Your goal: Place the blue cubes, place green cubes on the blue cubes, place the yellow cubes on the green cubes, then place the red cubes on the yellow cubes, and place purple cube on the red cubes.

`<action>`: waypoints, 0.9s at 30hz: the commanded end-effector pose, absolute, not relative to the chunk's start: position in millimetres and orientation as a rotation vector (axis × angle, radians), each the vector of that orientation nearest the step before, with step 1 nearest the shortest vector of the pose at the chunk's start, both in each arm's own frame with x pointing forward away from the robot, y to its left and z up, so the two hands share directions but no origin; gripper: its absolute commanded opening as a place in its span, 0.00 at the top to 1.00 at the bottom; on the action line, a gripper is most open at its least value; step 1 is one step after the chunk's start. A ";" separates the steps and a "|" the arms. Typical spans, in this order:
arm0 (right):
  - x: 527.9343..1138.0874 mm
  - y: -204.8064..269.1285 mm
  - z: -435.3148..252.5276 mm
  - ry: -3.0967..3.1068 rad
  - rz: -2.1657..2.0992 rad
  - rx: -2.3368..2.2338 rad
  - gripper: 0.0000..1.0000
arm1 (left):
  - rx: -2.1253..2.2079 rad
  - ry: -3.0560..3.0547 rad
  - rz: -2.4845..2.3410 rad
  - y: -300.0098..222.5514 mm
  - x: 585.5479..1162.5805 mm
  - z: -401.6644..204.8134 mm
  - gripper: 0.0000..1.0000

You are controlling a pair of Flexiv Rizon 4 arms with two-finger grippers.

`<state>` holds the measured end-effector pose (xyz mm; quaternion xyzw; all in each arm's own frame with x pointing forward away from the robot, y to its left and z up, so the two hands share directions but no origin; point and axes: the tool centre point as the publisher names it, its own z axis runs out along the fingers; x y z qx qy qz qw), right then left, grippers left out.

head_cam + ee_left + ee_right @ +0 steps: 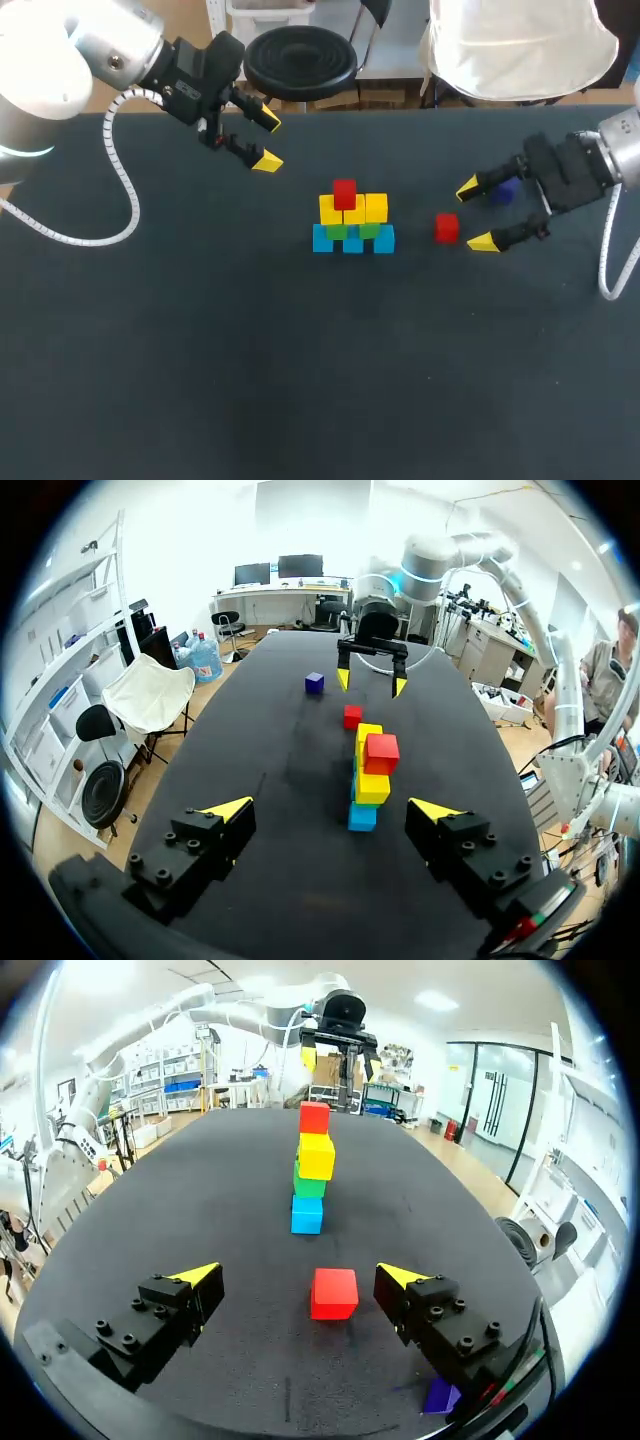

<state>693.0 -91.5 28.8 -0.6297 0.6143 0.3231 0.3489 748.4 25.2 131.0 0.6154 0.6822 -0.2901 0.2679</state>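
Stacked cubes (352, 218) — blue, green, yellow, one red atop — stand centred on the dark table (300, 380). Right gripper (475, 215), fingers apart, faces a loose red cube (446, 228), with the small purple cube (503, 192) just beside it — left gripper (268, 142) gapes near the far edge.

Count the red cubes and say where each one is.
2. The top red cube sits on the yellow cubes; the loose red cube lies on the table between the stack and the right claw. None looks hidden.

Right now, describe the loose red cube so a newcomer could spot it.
Start at the cube stack in the middle of the black table. To its right, the loose red cube lies alone on the table, just ahead of the right arm's open jaws. The other red cube sits atop the stack.
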 end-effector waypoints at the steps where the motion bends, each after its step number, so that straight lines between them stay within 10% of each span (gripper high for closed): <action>1: 695.4 -92.6 24.1 1.588 0.853 -1.631 0.00 | 1.663 1.840 -0.784 25.2 749.5 130.9 0.00; 27: 709.0 -83.1 5.6 1.592 0.924 -1.652 0.00 | 1.663 1.840 -0.784 25.2 749.5 130.9 0.00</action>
